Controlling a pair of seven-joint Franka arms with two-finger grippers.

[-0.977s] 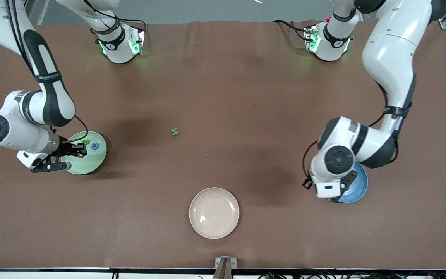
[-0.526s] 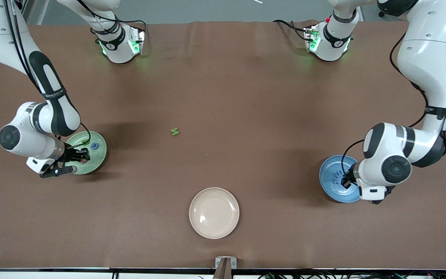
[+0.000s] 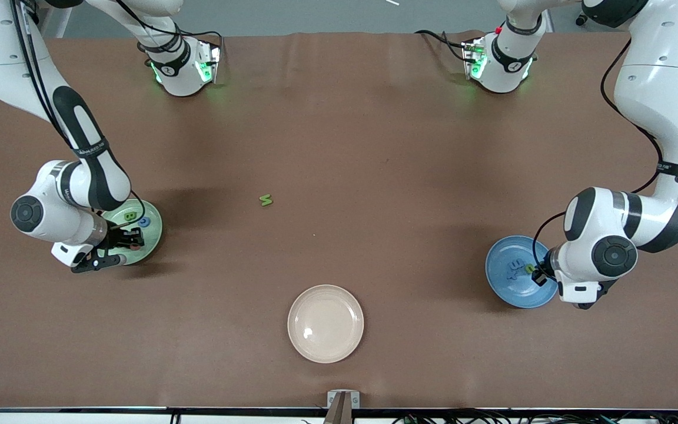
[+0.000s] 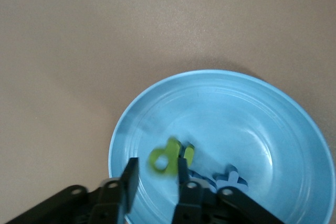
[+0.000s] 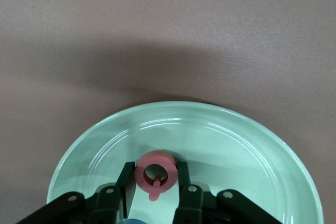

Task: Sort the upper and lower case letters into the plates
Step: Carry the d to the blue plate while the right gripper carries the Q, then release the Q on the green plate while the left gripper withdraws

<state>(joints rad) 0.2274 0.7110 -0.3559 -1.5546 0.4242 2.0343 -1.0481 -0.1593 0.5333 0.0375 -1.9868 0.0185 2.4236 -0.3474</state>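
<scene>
Right pincer grips pink-red letter over mint plate.

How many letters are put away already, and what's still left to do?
Several letters lie in the green plate and blue plate. The right gripper holds the pink letter over the green plate; the left gripper, fingers apart, hangs over the blue one. One green letter waits on the table.

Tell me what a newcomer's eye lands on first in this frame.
Both arms are down at plates at the two ends of the table. The right gripper is shut on a pink-red letter over the mint green plate, while the left gripper stands open over the sky blue plate, a green letter just past its fingertips. Between them, one green letter lies alone on the table, with a cream plate nearer the front camera.
</scene>
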